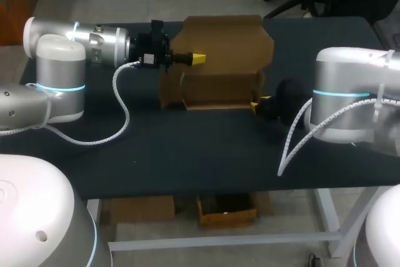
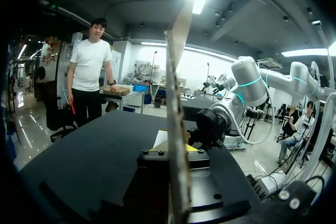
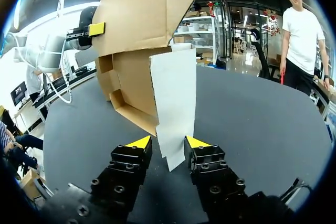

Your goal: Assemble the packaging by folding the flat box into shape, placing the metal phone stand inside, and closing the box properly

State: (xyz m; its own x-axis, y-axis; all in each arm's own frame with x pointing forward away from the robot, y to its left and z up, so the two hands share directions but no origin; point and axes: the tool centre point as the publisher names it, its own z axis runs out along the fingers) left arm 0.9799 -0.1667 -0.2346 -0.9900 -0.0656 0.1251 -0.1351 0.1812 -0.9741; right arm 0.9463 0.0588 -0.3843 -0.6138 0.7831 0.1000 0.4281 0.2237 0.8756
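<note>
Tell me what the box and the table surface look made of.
The box: brown cardboard, matte; folds and raw cut edges show. The table: dark matte top, perhaps a mat or laminate; the look leaves it open.

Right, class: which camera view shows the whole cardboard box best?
The head view: the cardboard box appears whole, lid open. The left wrist view shows only one panel edge-on; the right wrist view shows one end and a pale flap close up.

The upright cardboard box (image 1: 220, 45) blocks passage across the table's (image 1: 187, 154) middle.
</note>
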